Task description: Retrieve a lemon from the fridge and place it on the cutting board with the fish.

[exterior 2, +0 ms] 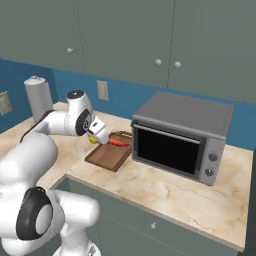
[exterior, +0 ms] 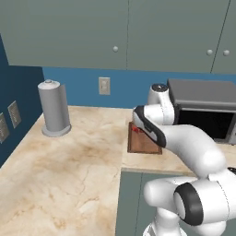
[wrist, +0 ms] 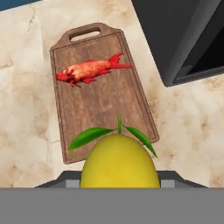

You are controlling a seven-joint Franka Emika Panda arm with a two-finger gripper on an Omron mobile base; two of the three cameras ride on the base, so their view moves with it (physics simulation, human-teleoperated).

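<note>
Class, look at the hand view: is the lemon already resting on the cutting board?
No, the lemon sits in the gripper, above the cutting board.

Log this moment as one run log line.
phase: carrying to board | gripper: shut on lemon | position: above near end of cutting board | fish: far end of board | lemon not yet placed

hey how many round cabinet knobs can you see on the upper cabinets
3. In the right base view, one knob sits on the left door, and two more sit close together on the doors above the toaster oven. Others may lie outside the frame.
</note>
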